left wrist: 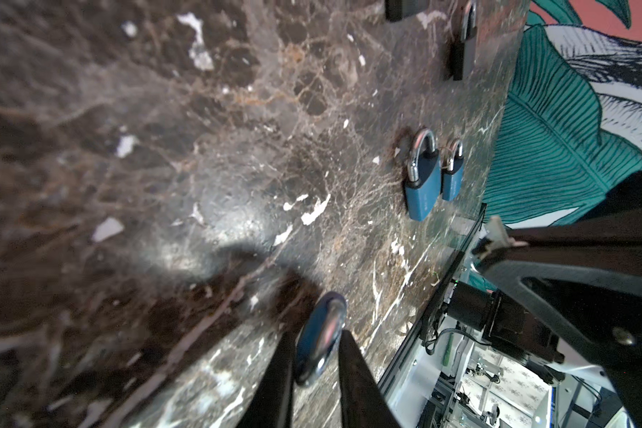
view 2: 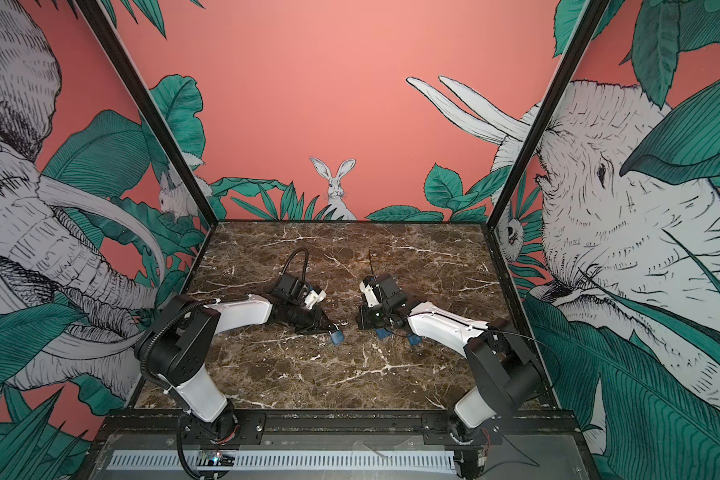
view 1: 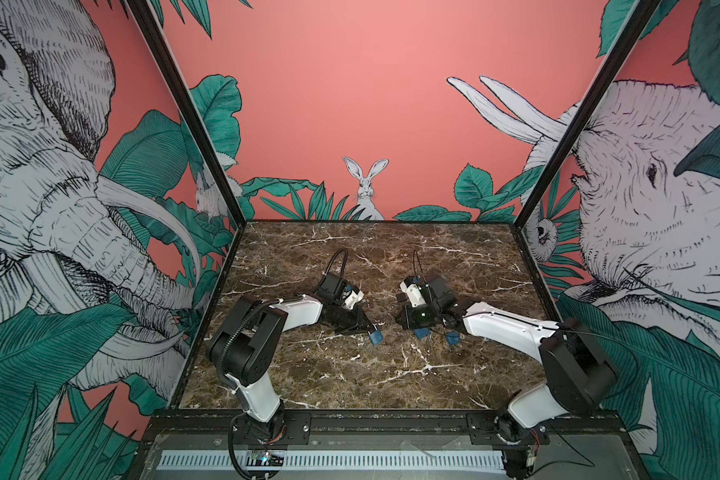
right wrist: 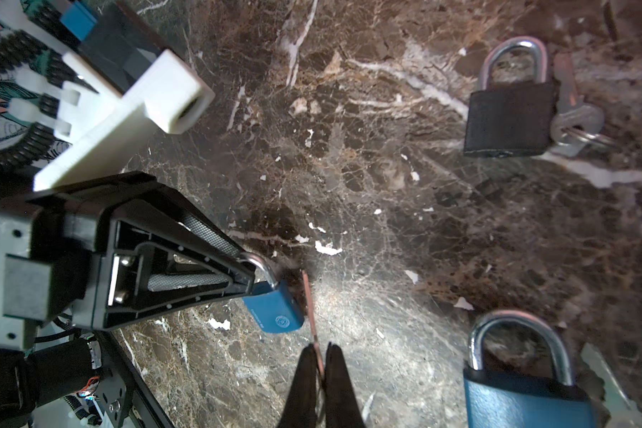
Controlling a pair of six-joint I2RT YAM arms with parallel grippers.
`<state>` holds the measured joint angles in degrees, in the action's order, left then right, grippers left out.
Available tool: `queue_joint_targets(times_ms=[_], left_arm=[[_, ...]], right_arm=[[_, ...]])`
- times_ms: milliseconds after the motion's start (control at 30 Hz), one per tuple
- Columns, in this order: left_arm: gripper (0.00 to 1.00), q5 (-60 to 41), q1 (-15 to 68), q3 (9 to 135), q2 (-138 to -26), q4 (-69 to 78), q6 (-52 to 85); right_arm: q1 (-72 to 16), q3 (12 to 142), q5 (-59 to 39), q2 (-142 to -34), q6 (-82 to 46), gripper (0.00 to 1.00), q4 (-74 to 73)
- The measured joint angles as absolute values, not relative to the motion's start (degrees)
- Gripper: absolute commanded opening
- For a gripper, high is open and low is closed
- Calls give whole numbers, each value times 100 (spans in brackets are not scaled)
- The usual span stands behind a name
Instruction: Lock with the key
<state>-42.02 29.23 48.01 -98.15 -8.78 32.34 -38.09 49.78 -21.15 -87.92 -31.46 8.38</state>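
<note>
Just on the 6 o'clock side of the middle of the brown veined marble table [view 1: 350,374] sits the small blue padlock with a steel shackle [view 1: 376,337]. It is at the tip of the left gripper [right wrist: 253,272], whose black fingers flank the shackle; I cannot tell whether they press on it or stand just clear. The lock looks like a dense, rigid little block with a slick shackle. I judge the flat sides of its body a surer hold than the rounded steel, with the keyway end left free. At its 3 o'clock the right gripper [right wrist: 321,357] is clenched on the thin coppery key [right wrist: 309,304], whose blade runs just beside the padlock body and is not visibly in the keyway. So thin a key is stiff, but it will likely twist in the pads unless pinched on its flat head. The left arm reaches in low from 7 o'clock and the right from 5 o'clock, both wrists bent down towards the table. Farther toward 3 o'clock lie two more blue padlocks [left wrist: 423,189], and toward 1 o'clock a black padlock [right wrist: 508,122] with silver keys [right wrist: 575,122].
</note>
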Motion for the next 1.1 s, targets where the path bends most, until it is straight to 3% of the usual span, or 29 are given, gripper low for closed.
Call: queue_joint_targets(times_ms=[400,833,1100], left_arm=[[31,-3573,2921,4882,-9697,-1116,3256],[32,-3048,2386,4681,-8350,-1341,3260],[32,-3011,2272,4517,-8162,-1341,3262]], right_arm=[[-4069,5183,-1835,-9137,-3299,0,788],[-4353,5260,-1671,-9891,-3629,0,517],[-4434,5286,-1662,-9950,-3728,0,440]])
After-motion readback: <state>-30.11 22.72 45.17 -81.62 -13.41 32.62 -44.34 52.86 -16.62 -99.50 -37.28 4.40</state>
